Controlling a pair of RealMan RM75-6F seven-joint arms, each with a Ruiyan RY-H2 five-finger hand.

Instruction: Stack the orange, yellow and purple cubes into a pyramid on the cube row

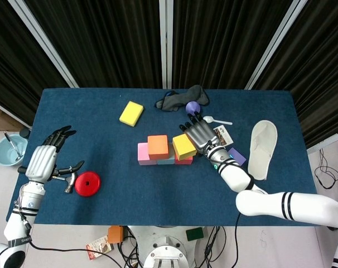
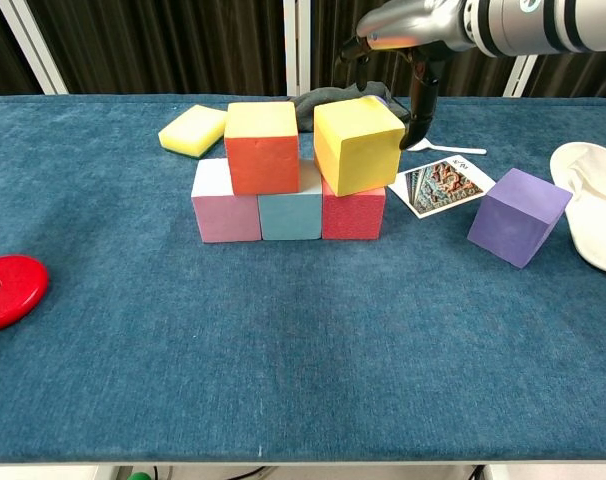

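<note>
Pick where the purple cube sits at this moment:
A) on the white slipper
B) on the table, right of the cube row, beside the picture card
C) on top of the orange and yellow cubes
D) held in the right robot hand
B: the purple cube rests on the table, apart from the cube row, next to the picture card.

Right robot hand (image 1: 201, 134) hangs open with the yellow cube (image 1: 184, 146) just at its left side, the orange cube (image 1: 158, 146) beyond that, and the purple cube (image 1: 236, 156) peeking out behind its wrist.
</note>
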